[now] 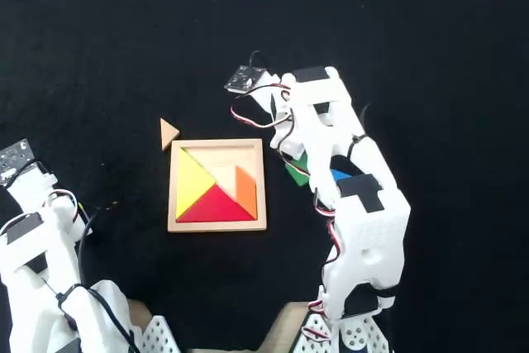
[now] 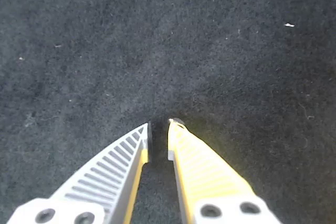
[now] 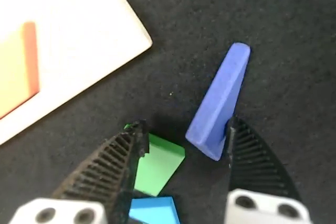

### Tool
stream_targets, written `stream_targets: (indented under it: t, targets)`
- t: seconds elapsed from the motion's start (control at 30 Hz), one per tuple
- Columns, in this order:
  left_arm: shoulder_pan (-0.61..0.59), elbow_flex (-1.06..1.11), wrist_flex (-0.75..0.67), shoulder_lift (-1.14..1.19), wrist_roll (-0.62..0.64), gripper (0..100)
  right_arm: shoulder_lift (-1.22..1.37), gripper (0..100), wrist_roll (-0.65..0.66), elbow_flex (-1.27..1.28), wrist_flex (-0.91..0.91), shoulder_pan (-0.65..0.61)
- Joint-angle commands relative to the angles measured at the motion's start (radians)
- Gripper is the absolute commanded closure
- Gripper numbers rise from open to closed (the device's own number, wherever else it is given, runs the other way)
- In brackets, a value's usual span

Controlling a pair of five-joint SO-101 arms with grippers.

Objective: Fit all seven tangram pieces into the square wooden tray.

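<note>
Mostly the danger sits at the right, but take it from the left. The left gripper (image 2: 158, 125) hangs low over bare cloth (image 2: 236, 51), its jaws drawn to a narrow slit with nothing between them. It is well apart from every piece and threatens little. The tan triangle (image 1: 168, 132) lies loose just beside the tray's far left corner, and a careless sweep could knock it farther off. The tray (image 1: 216, 226) rests unpinned on the cloth, so a nudge from an arm might slide it and spoil any aim.

Just right of the tray, the right gripper (image 3: 185, 129) stands over a tight cluster with its jaws part open and nothing held. The cluster is a green piece (image 3: 157, 165), a light blue piece (image 3: 153, 211) and a dark blue piece (image 3: 220, 98). The dark blue piece touches one finger and seems tipped up on an edge. Closing now would likely topple it or pinch it together with the green piece, and a skewed grasp would not set down flat.

The tray is a pale square wooden frame. Inside it a yellow piece (image 1: 193, 183) lies at the left, a red piece (image 1: 216, 206) along the near edge and an orange piece (image 1: 246, 189) at the right, all flat. The far strip and the middle show bare wood. By my count four pieces wait outside, all small, thin, sharp-cornered blocks that would slip easily.
</note>
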Motion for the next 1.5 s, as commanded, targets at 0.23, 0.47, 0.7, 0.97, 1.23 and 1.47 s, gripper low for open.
stream_targets:
  t: [0.23,0.47,0.7,0.97,1.23,1.47]
  targets:
    - [-0.001,-0.018,-0.006,-0.017,-0.005,92,0.019,80.3,0.008,-0.061,-0.041,-0.002]
    - [-0.001,-0.018,-0.006,-0.017,-0.005,92,0.021,80.5,0.005,-0.153,-0.018,0.055]
    - [-0.001,-0.018,-0.006,-0.017,-0.005,92,-0.068,80.3,-0.097,-0.191,0.107,0.002]
    - [-0.001,-0.018,-0.006,-0.017,-0.005,92,-0.028,80.3,-0.158,-0.199,0.100,-0.077]
    - [-0.002,-0.018,-0.006,-0.017,-0.005,92,0.082,80.3,-0.155,-0.200,0.023,-0.048]
    - [-0.001,-0.018,-0.006,-0.017,-0.005,92,0.087,80.3,-0.152,-0.197,-0.011,-0.026]
